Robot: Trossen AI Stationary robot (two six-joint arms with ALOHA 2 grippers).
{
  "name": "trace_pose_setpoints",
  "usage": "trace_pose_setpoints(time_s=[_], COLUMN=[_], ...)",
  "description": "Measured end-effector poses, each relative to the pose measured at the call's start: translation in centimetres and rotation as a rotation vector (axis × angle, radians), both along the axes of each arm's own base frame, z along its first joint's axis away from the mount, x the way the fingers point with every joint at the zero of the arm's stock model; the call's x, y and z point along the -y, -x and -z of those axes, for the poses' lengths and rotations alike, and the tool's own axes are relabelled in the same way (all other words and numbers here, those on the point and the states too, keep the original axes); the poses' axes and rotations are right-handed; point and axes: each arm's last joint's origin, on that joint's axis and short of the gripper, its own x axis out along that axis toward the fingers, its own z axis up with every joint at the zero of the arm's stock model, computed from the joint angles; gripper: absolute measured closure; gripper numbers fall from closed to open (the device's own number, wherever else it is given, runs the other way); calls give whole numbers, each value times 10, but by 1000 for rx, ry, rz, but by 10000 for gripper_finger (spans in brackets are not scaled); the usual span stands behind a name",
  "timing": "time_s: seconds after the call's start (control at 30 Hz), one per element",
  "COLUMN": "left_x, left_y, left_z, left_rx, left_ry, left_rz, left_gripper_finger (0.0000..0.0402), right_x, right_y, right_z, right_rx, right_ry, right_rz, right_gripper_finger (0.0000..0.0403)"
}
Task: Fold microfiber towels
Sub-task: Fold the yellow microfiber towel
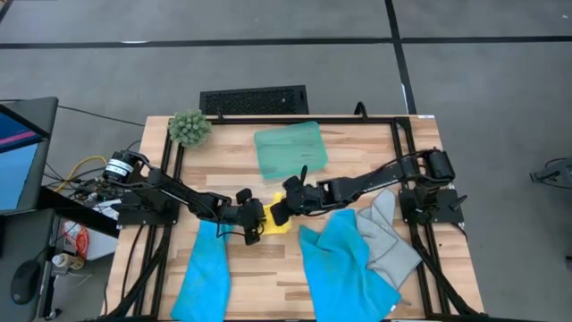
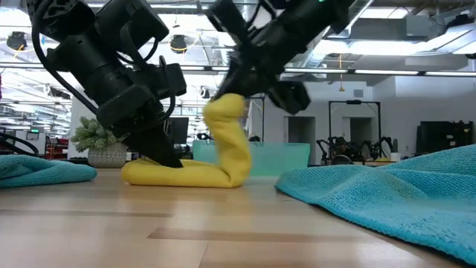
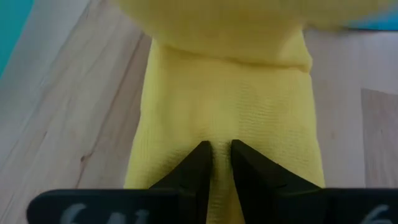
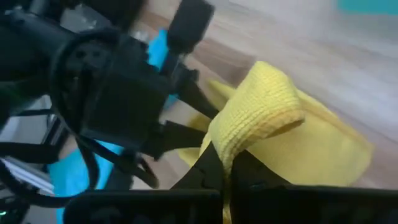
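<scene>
Grippers are both on the yellow towel (image 2: 216, 160) mid-table: left gripper (image 3: 216, 163) pressing one edge flat, right gripper (image 4: 225, 167) lifting the other, blue towels (image 1: 344, 259) flanking.

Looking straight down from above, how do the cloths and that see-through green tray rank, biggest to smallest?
1. Bright blue cloth right of centre
2. Narrow blue cloth at left, translucent teal-green tray and light grey cloth: too alike to rank
3. Yellow cloth, bunched between grippers

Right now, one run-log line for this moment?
left gripper: pinning yellow towel on table | right gripper: shut on yellow towel, end lifted | fold: unfinished
</scene>
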Motion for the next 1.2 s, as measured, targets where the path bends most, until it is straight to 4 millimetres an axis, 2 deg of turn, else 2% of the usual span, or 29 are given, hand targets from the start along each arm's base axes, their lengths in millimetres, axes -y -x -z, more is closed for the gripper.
trace_pose_setpoints(time_s=[0.17, 0.4, 0.57, 0.83, 1.0, 1.2], left_x=[0, -3, -4, -3, 13, 22], left_y=[0, 9, 14, 48, 61, 51], left_z=[-3, -25, -31, -50, -52, -41], left_rx=[8, 31, 20, -123, -152, -110], left_ry=[16, 25, 32, 123, 102, 41], left_rz=[3, -30, -30, -85, -62, -69], left_gripper_finger=[345, 345, 345, 345, 351, 394], right_x=[-1, -2, -2, -5, -5, -6], right_y=[-6, -10, -12, -17, -17, -17], right_z=[18, 15, 13, 29, 31, 27], right_rx=[-22, 33, 63, 48, 40, 59], right_ry=[-3, -3, -7, -13, -2, 1], right_rz=[-6, -12, -13, -27, -40, -48], right_gripper_finger=[379, 380, 374, 375, 373, 373])
